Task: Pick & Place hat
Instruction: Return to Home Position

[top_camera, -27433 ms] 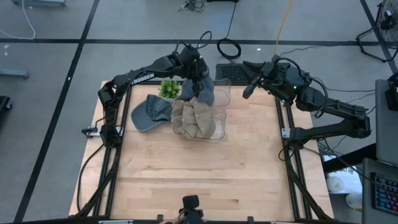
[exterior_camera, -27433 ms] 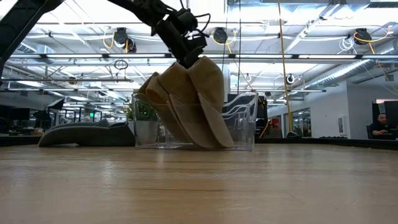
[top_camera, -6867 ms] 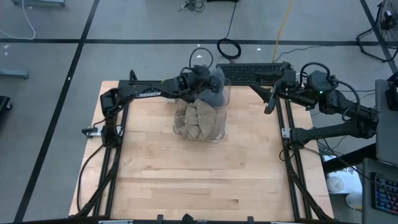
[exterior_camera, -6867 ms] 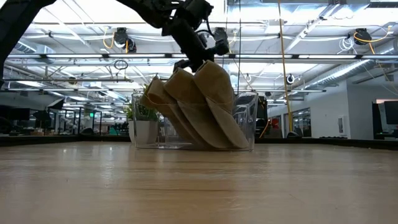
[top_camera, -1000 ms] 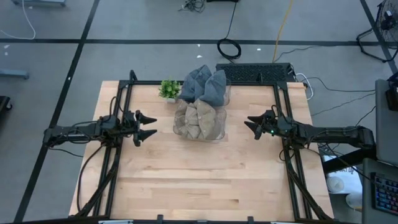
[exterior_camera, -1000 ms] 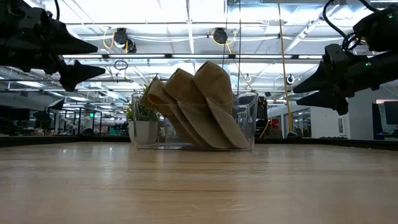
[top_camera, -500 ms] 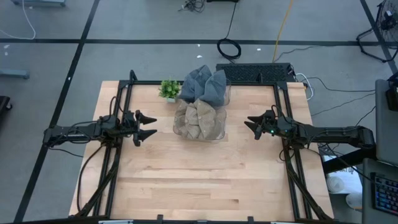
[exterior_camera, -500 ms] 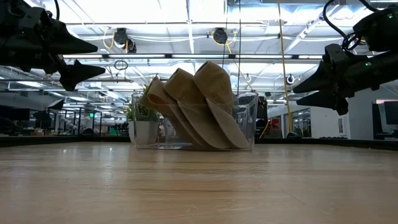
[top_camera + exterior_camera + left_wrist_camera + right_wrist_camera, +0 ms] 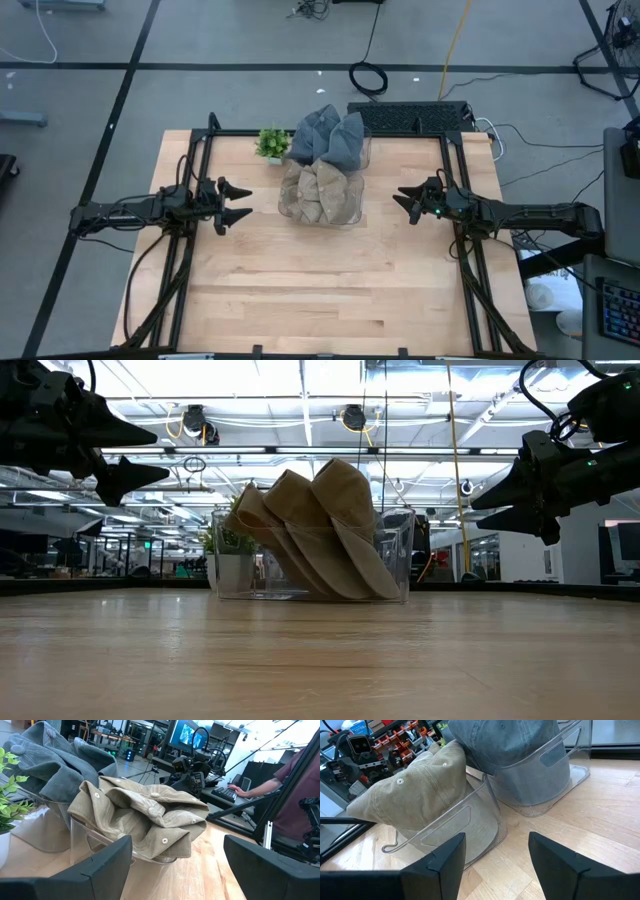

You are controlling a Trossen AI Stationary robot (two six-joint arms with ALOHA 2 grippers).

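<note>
Tan hats (image 9: 317, 192) stand stacked on their brims in a clear bin (image 9: 350, 212) at the table's middle; grey hats (image 9: 328, 140) fill a second clear bin (image 9: 361, 150) just behind it. The tan hats also show in the low view (image 9: 318, 530), the left wrist view (image 9: 145, 815) and the right wrist view (image 9: 420, 785). My left gripper (image 9: 236, 203) hovers open to the left of the bins, pointing at them. My right gripper (image 9: 403, 203) hovers open to their right, also pointing at them. Neither holds anything.
A small potted plant (image 9: 270, 142) stands left of the grey-hat bin. A black box lies beyond the table's far edge. Bare wood spreads across the table's near half (image 9: 320, 290). A person (image 9: 295, 795) sits beyond the table in the left wrist view.
</note>
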